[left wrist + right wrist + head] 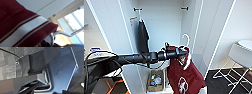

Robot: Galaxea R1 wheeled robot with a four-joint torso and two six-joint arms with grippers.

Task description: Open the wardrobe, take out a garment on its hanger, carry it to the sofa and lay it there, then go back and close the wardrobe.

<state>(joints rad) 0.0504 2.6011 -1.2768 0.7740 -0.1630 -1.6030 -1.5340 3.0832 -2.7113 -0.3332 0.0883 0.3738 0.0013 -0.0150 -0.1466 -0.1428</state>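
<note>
The wardrobe (166,22) stands open, both white doors swung wide, and everything else here is placed against it. In front of its opening, toward its right door, the left arm reaches across from the left side of the head view and ends in the left hand (180,53), which sits at the neck of the garment (186,75). The hand appears to be pinching the hanger (186,40) where the collar gathers, though the fingers themselves are too blurred to make out clearly. The dark red garment hangs below the hand, outside the wardrobe's interior, its white crest emblem facing outward low on the cloth. The hanger's curved white hook rises above the hand, free of the rail. In the left wrist view the garment's striped red and white band (25,28) lies close to the camera, with the white hanger (65,33) beside it. Inside the wardrobe, near its left wall, a dark grey T-shirt (143,36) hangs from the rail. On the wardrobe's floor sits a small box of items (155,80). To the right of the wardrobe stands a white chair (240,56). I cannot tell the state of the right hand.
</note>
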